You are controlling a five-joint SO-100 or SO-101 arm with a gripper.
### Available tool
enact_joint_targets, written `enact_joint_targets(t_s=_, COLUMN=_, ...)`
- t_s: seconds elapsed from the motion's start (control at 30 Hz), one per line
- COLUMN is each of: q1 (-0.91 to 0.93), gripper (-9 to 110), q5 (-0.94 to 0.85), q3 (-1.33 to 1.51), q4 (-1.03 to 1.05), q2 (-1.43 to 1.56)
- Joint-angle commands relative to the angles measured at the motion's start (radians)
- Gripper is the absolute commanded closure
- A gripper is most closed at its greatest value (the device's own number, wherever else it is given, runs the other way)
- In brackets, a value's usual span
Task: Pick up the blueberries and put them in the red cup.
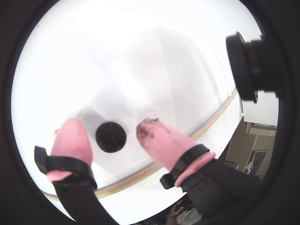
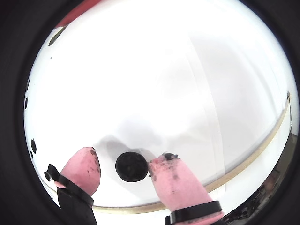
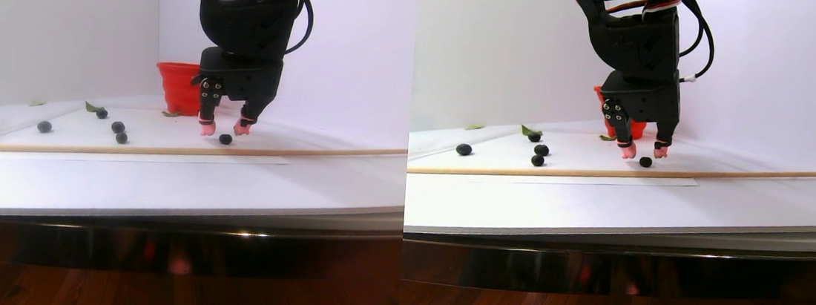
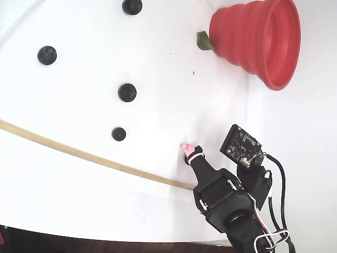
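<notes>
Your gripper [image 1: 110, 129] is spread open with the berry [image 1: 111, 137] on the table dead centre between both fingertips [image 1: 71, 136], so just close.

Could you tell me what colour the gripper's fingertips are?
Pink, stained dark at the tips; clearest in both wrist views.

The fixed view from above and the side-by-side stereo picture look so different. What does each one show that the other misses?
Only the fixed view shows the red cup whole, its wide mouth clear of the arm. Only the stereo pair view shows the table's dark front edge and the gripper open, its pink fingertips either side of a blueberry. Both share the loose blueberries, the wooden stick and a green leaf.
</notes>
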Motion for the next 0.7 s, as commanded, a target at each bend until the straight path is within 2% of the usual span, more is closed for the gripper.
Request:
enact_joint_targets(t_s=0.0, q1=0.006, gripper=81, q5=-0.006, q3=-0.049, q4=-0.021, q2=-0.003)
enact_joint_targets(t_s=0.67, q1=0.018, gripper=87, q5=-0.015, q3=-0.026, q4=-0.063, q2=-0.048)
